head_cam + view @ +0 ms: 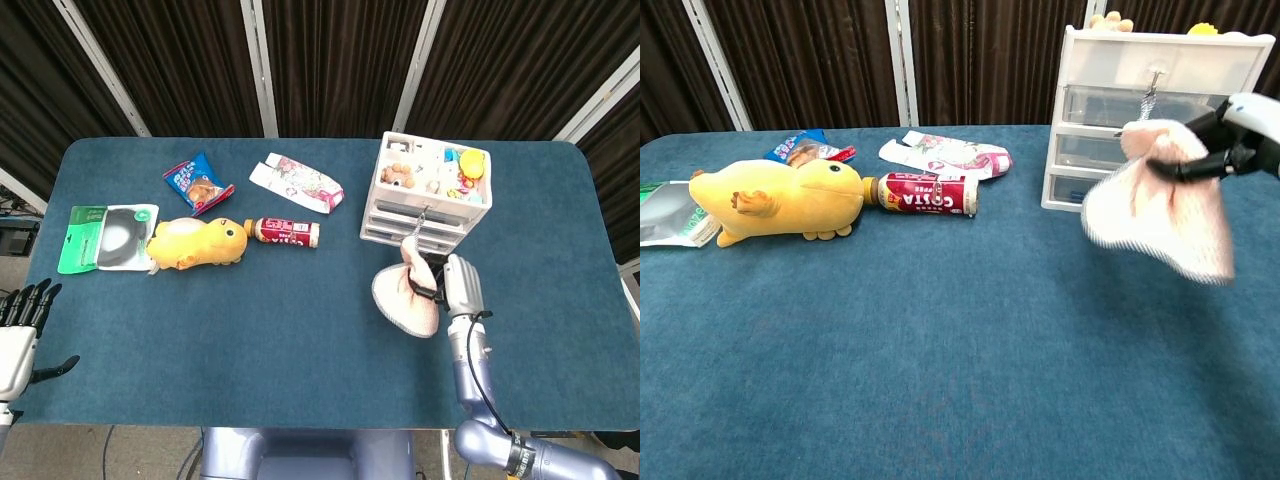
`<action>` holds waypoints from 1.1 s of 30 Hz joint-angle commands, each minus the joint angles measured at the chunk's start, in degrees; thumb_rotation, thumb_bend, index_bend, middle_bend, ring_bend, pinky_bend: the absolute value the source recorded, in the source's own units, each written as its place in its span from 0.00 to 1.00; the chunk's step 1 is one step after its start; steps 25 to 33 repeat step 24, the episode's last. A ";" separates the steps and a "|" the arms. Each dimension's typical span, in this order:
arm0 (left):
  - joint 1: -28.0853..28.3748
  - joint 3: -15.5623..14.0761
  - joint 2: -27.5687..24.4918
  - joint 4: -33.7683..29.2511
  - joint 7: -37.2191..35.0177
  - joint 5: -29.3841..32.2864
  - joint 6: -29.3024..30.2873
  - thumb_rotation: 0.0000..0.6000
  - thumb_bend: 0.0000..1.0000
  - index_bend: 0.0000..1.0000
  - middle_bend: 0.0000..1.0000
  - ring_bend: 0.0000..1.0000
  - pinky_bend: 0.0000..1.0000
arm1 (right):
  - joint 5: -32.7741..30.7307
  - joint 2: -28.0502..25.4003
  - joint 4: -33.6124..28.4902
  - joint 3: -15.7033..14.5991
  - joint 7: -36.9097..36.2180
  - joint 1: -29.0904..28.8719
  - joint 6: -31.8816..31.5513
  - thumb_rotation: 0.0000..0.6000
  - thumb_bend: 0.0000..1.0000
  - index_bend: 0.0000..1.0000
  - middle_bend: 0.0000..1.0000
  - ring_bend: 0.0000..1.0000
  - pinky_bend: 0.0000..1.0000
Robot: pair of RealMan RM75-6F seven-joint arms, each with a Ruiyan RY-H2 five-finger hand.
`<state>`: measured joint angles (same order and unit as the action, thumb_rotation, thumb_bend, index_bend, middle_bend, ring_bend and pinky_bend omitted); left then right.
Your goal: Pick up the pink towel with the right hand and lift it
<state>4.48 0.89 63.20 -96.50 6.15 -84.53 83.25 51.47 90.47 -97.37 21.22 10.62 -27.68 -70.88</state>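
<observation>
The pink towel [405,297] [1160,205] hangs by its loop from the hook on the white drawer unit [430,190] [1110,110], my right hand still around its top fold. The cloth dangles just above the blue table [300,330] [940,350]; whether its lower edge touches the surface I cannot tell. My left hand [18,325] hovers off the table's near-left corner with its fingers spread and holding nothing; the chest view does not show it.
A yellow plush toy [198,243] [780,200], a red can [287,232] [928,193], a snack bag [198,182], a floral pouch [297,181] [950,155] and a green packet [108,236] lie across the left half. Small toys fill the drawer unit's top tray.
</observation>
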 commanded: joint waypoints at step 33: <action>-0.24 -0.66 -0.03 1.12 0.51 -2.56 1.33 1.00 0.02 0.00 0.00 0.00 0.00 | 22.23 -28.53 -8.56 -22.05 5.29 13.36 -7.76 1.00 0.03 0.01 0.00 0.00 0.05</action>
